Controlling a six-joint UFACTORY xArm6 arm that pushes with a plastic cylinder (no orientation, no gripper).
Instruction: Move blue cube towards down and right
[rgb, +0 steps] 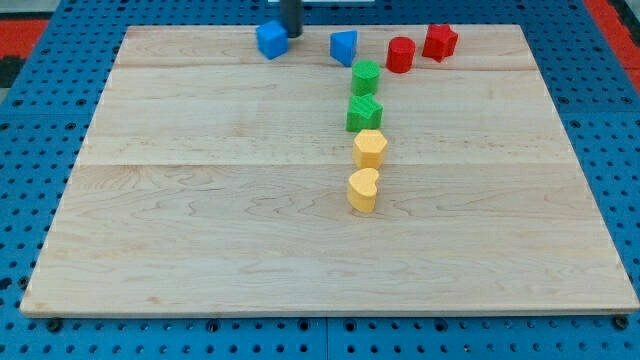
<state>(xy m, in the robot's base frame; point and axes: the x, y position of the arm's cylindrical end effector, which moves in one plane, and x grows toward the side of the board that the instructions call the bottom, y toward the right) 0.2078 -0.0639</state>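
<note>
Blue cube (271, 40) sits at worktop's top edge, left of centre. My tip (290, 33) touches cube's upper right side; bare rod, no jaws to report. Second blue block (343, 47) near, toward view's right. Red cylinder (400, 54) and red star-like block (439, 42) further right along top edge. Green blocks (365, 77) (364, 113) and yellow blocks (369, 148) (363, 189) form column running toward worktop centre.

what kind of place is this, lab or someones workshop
Most likely a robotics lab bench: a pale wooden board lies on blue perforated matting, with small coloured blocks and my tip beside the blue cube.
</note>
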